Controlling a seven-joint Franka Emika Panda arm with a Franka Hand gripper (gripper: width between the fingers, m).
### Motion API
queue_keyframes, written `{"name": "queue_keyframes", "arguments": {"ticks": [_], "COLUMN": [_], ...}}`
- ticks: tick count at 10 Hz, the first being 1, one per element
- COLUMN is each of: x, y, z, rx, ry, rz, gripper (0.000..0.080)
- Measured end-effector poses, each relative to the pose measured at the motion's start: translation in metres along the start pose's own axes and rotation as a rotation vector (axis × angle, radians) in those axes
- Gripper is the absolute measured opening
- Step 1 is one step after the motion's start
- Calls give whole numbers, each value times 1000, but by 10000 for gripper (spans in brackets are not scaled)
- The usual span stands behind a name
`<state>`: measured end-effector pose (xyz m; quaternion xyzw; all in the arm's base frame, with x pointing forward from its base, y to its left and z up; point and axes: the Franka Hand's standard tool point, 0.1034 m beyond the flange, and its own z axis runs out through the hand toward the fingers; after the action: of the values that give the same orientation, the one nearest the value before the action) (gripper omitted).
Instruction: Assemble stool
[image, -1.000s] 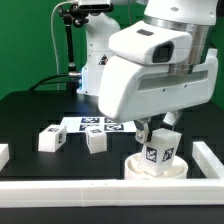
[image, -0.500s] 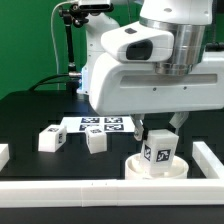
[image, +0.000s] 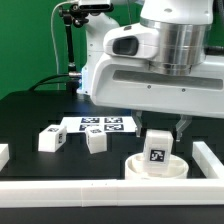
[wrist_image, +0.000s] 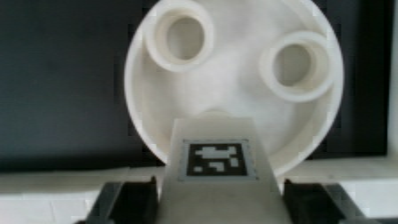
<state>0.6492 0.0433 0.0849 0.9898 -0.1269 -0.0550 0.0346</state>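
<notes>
Clamping an upright leg (image: 157, 150), the gripper (wrist_image: 217, 192) holds it over the seat (image: 135, 168); loose legs (image: 52, 139) (image: 96, 141) lie at its nine o'clock, exterior view.

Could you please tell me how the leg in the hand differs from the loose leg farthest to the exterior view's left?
The held leg stands upright at the seat, clamped in the shut hand; the leftmost leg lies free on the table. The held leg's tag faces the exterior camera squarely; the leftmost leg's tag shows at an angle. Both are white blocky pieces bearing a black-and-white tag.
</notes>
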Motion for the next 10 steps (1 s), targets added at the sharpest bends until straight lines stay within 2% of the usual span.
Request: {"name": "queue_keyframes", "arguments": {"ticks": [2, 8, 10], "x": [0, 7, 5], "y": [-1, 3, 0], "z": [0, 2, 2], "rx": [11, 124, 123], "ry": [4, -2, -14], "rz": [137, 689, 826], "gripper": [338, 338, 338]}}
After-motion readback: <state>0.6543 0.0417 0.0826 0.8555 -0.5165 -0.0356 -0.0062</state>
